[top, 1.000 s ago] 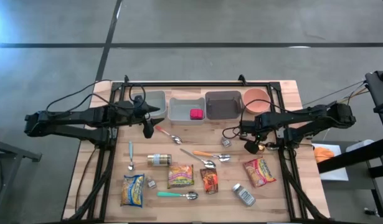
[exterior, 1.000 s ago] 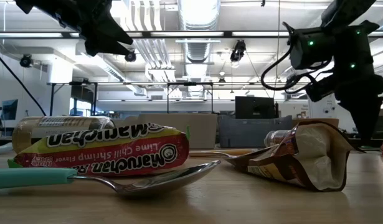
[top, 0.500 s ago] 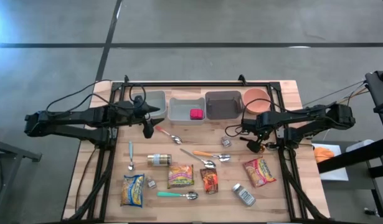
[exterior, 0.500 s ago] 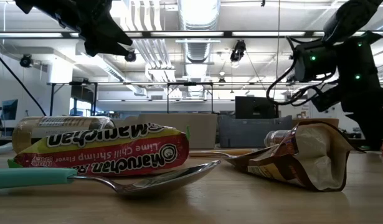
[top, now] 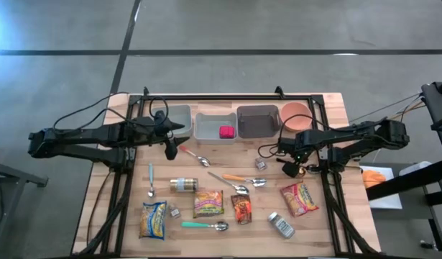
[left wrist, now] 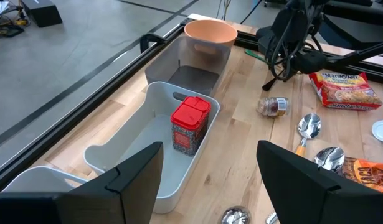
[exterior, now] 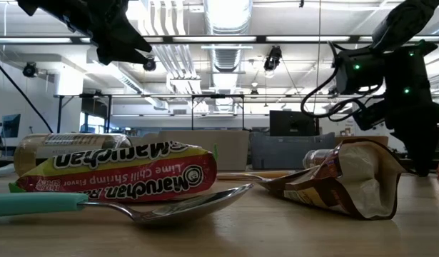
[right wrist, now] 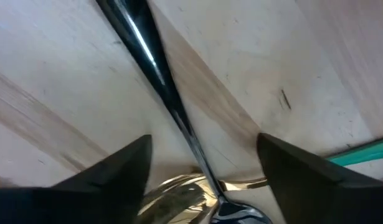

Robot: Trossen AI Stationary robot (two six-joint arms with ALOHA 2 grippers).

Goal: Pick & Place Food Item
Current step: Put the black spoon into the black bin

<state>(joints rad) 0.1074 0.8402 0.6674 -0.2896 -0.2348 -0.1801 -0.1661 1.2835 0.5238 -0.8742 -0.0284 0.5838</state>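
Bench (top: 335, 108) of pale wood, crowded. Nearest the low camera lie a noodle pack (exterior: 119, 175) with a teal spoon (exterior: 169, 203) in front of it, and a brown bag (exterior: 347, 178) to one side, none of them touched. Mid-bench, the right claw (right wrist: 203, 149) is down low over the boards, fingers spread, a black spoon between them. A steel spoon (right wrist: 191, 196) lies straight ahead of it. A small jar (left wrist: 273, 106) lies on its side just beside that claw. Whether they touch I cannot tell. Further back, the left claw (left wrist: 210, 155) hangs spread and empty over the bins. The white bin (left wrist: 141, 124) already holds a red tin (left wrist: 190, 123), with a pink bowl (left wrist: 210, 31) at the far end of the row. Risks, as judged: the jar is round and on its side, so a finger nudging it off-centre could send it rolling. Closing too far forward could catch the steel spoon instead. Loose cables (left wrist: 281, 53) under the right arm might snag nearby things on the lift.
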